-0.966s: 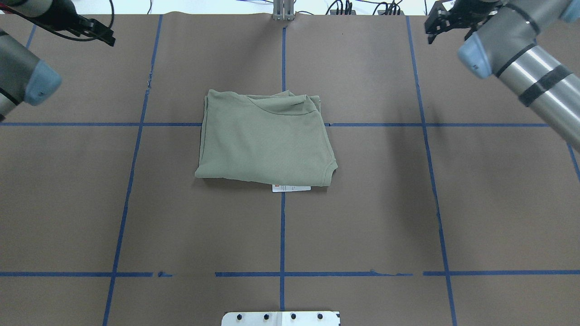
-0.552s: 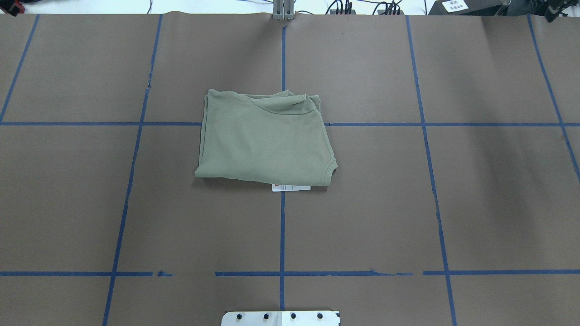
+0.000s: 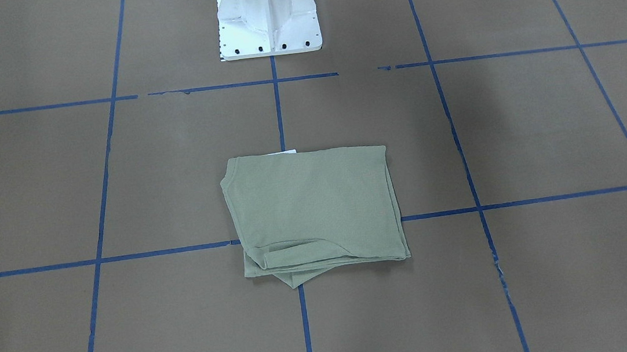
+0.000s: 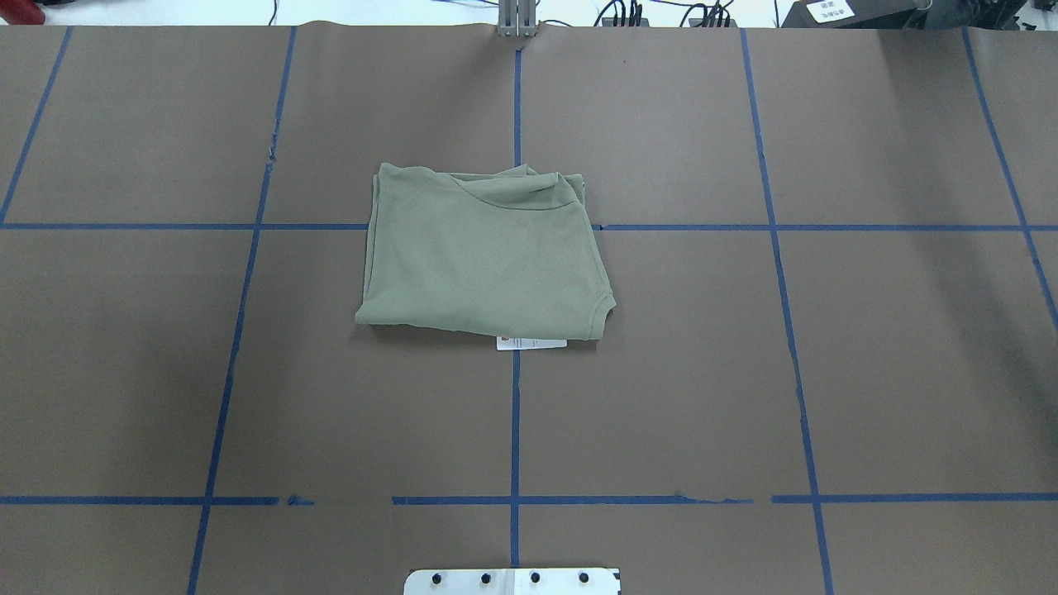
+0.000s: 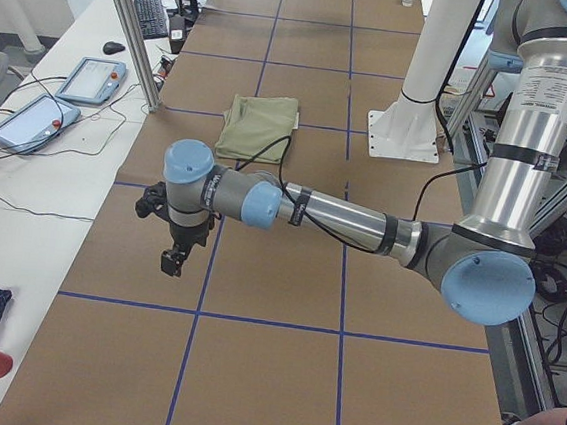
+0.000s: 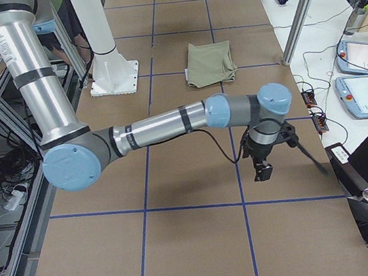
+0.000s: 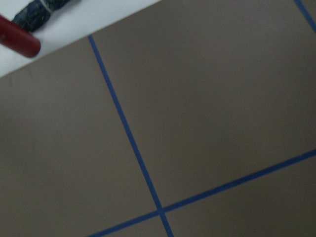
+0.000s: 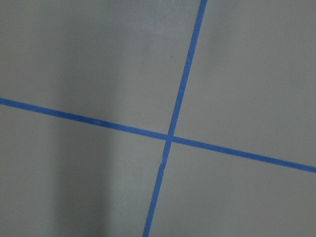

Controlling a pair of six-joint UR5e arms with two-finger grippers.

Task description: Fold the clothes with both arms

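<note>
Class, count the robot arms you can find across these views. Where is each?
2. The left arm stretches low over the table's left end; the right arm stretches over its right end. Both are clear of the folded shirt. None seems hidden.

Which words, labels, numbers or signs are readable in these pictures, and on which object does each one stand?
No text here can be read with certainty.
white label sticking out from under the folded shirt: a red mark and tiny print, too small to read.
white sticker on the dark box at the table's far edge: blurred.
lettering on the left arm, on its upright silver tube: too small to read.
</note>
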